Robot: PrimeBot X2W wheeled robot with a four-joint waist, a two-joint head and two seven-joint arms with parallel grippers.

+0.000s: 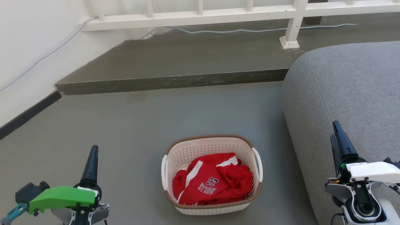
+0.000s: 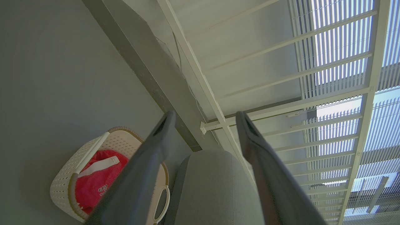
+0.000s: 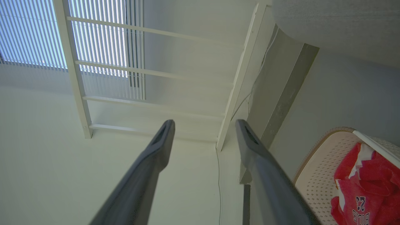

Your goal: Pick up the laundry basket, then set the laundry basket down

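Observation:
The laundry basket stands on the grey floor in the lower middle of the head view, cream-white and perforated with a brown rim. A white handle shows on each side. A crumpled red jersey lies inside. My left gripper hovers well to the basket's left, and my right gripper is to its right, over the sofa edge. Neither touches it. In the left wrist view the left gripper is open and empty, with the basket at lower left. The right gripper is likewise open, with the basket at lower right.
A grey sofa sits close to the basket's right side. Beyond the basket a raised concrete step crosses the floor, with a white railing and a cable behind it. A white wall runs along the left.

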